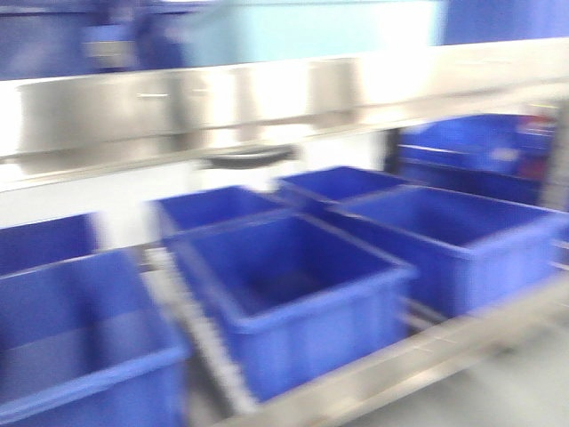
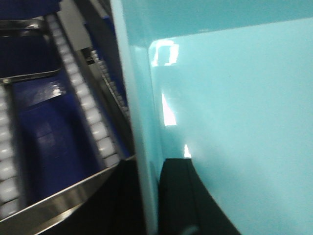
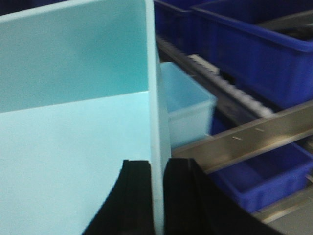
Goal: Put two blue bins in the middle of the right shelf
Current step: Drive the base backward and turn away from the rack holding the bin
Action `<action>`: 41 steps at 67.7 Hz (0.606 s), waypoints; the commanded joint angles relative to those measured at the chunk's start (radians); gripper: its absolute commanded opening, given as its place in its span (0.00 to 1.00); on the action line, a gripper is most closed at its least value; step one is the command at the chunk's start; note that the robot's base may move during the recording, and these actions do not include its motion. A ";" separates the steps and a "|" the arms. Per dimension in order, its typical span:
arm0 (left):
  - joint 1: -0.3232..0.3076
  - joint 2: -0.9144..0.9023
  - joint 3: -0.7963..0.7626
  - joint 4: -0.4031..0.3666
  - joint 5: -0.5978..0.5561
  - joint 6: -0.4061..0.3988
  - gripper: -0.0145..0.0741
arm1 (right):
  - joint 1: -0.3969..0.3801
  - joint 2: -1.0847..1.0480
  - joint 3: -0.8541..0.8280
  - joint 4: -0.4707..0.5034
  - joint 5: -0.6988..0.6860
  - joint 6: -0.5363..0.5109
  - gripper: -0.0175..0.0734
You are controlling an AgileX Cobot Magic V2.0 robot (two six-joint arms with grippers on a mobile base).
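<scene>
The pale sky-blue bin (image 3: 73, 147) is held in front of the steel shelf rail (image 3: 254, 132). The right gripper (image 3: 157, 196) pinches one wall, the left gripper (image 2: 149, 196) another. The second pale sky-blue bin (image 3: 188, 103) sits behind the rail, near the dark-blue bins (image 3: 244, 49).

loc: warehouse/stockrm | evid: steel flow racks (image 1: 427, 356) w/ rollers (image 2: 95, 125), rows of dark-blue bins (image 1: 302, 311)
</scene>
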 commanded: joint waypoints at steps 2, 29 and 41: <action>-0.008 -0.003 -0.008 -0.036 -0.041 0.015 0.04 | 0.008 -0.007 -0.011 0.021 -0.102 0.004 0.01; -0.008 -0.003 -0.008 -0.036 -0.041 0.015 0.04 | 0.008 -0.007 -0.011 0.021 -0.102 0.004 0.01; -0.008 -0.003 -0.008 -0.036 -0.041 0.015 0.04 | 0.008 -0.007 -0.011 0.021 -0.102 0.004 0.01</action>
